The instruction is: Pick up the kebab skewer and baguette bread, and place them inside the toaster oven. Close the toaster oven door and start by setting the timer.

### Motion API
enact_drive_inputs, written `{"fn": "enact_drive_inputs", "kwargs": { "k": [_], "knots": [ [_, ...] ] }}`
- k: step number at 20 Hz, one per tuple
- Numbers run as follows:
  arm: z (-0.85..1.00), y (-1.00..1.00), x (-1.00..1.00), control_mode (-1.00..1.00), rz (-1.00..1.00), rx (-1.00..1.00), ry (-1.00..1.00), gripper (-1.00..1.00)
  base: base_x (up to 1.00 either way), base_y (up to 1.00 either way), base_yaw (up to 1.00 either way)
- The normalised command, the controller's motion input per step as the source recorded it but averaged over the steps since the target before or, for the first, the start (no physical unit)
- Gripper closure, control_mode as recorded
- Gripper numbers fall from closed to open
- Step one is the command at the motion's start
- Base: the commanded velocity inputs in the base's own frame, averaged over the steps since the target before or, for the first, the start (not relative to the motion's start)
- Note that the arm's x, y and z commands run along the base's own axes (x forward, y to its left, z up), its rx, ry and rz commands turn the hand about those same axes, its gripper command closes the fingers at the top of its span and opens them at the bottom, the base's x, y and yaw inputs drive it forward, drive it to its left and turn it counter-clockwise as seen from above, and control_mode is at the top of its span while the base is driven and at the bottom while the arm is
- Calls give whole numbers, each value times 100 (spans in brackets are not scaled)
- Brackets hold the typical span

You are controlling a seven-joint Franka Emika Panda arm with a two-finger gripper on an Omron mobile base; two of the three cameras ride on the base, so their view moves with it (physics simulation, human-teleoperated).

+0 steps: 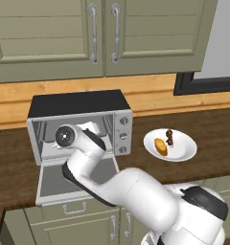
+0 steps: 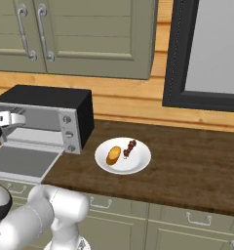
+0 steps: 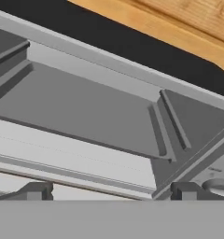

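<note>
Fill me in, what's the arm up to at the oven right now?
The hand is open and empty, poised at the mouth of the toaster oven, looking into its bare interior. The toaster oven door is folded down flat over the counter edge. The kebab skewer and baguette bread lie side by side on the white plate to the oven's right, so neither has been loaded yet.

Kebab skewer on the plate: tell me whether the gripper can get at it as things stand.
Probably yes. The kebab skewer lies uncovered on the white plate beside the baguette bread. The open gripper faces into the toaster oven, so the arm must swing right.
</note>
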Motion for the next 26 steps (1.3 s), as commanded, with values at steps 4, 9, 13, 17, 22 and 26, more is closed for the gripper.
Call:
{"fn": "enact_drive_inputs", "kwargs": {
  "k": [4, 9, 13, 17, 22, 26],
  "knots": [
    [-33, 0, 0, -100, 4, -10, 0, -100, 0, 0, 0],
    [-26, -6, 0, -100, 4, -9, 0, -100, 0, 0, 0],
    [-1, -8, 5, -100, 9, -2, 0, -100, 0, 0, 0],
    [-17, 0, 9, -100, 8, 0, 0, -100, 0, 0, 0],
    [-10, 0, 40, -100, 3, 0, 0, -100, 0, 0, 0],
    [-4, 0, 43, -100, 0, -1, 0, -100, 0, 0, 0]
  ]
}}
